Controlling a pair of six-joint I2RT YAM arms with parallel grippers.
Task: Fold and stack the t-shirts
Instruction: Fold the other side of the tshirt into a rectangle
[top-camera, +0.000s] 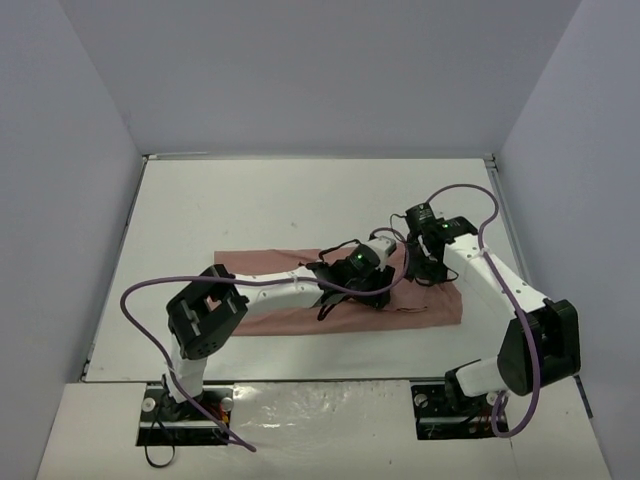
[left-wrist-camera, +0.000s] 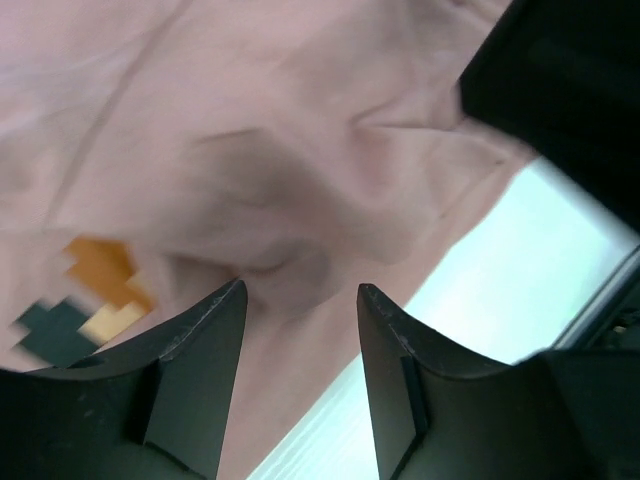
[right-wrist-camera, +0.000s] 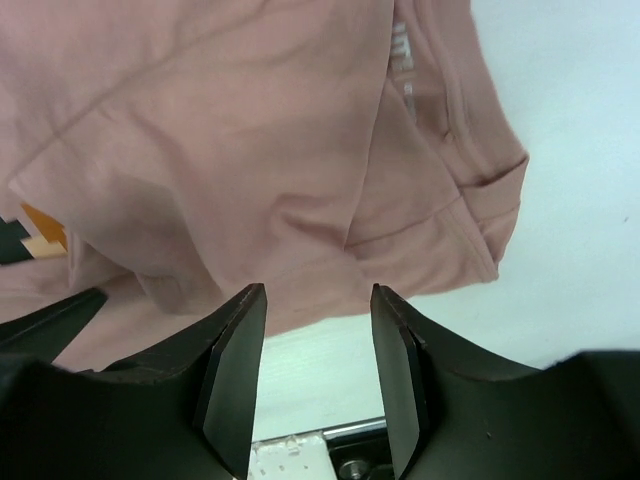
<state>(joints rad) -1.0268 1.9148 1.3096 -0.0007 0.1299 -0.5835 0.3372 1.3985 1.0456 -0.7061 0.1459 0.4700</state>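
Lying across the middle of the desk (top-camera: 250, 200), the t-shirt (top-camera: 425, 308) has the left jaws and right jaws above its right part, both apart and empty. A careless closing may catch only one layer, so the cloth layers slide apart.

place: robot lab cell | signs: bare grey walls (top-camera: 300, 70), white table (top-camera: 260, 200), two bolted arms (top-camera: 270, 290)

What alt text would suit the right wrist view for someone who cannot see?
A rumpled pink t-shirt lies on a white table, one hemmed sleeve toward the right. In front, the right gripper stands open, its black fingers holding nothing.
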